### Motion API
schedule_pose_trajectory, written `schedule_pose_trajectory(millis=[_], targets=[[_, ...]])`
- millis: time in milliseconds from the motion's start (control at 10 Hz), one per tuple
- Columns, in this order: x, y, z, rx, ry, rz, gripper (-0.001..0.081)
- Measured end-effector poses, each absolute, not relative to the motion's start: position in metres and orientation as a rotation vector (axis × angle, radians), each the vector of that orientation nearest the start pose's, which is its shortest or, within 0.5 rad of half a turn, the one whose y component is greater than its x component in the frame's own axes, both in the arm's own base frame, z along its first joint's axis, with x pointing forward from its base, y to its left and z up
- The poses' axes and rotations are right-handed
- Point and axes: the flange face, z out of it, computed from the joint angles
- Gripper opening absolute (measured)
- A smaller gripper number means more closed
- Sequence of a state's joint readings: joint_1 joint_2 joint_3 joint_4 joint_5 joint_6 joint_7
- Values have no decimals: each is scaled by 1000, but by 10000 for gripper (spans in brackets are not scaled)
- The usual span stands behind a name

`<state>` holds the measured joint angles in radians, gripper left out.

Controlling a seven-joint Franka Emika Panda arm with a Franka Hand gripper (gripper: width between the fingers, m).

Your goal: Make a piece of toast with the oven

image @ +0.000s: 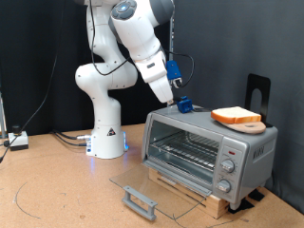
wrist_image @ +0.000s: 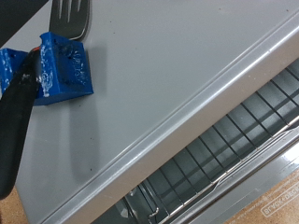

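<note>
The oven (image: 204, 144) is a small silver toaster oven standing on a wooden base at the exterior view's right. Its glass door (image: 157, 185) lies folded down flat, handle (image: 140, 200) toward the front. The piece of toast (image: 236, 115) rests on a round wooden board (image: 249, 126) on the oven's roof, toward the right end. My gripper (image: 183, 103) hovers just over the left end of the roof, apart from the toast. In the wrist view it is open and a blue block sits on the grey oven roof (wrist_image: 177, 84), and the wire rack (wrist_image: 238, 131) shows below.
The control panel with knobs (image: 228, 166) is on the oven's right side. A black upright stand (image: 257, 92) rises behind the toast. The white robot base (image: 107, 133) stands to the oven's left, with cables (image: 66, 138) and a small box (image: 17, 141) on the table.
</note>
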<state>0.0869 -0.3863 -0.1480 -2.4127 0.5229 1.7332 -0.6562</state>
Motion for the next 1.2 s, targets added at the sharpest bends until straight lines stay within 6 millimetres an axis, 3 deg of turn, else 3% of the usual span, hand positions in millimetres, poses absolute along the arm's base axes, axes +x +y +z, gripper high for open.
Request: schedule_pose_trajectory(millis=[300, 700, 800, 1000, 1200], targets=[[397, 42, 464, -2475, -763, -120, 807], [357, 66, 502, -2319, -868, -129, 807], [347, 66, 506, -2307, -881, -144, 807], [348, 67, 505, -2329, -882, -176, 807], [333, 74, 508, -2361, -966, -330, 807]])
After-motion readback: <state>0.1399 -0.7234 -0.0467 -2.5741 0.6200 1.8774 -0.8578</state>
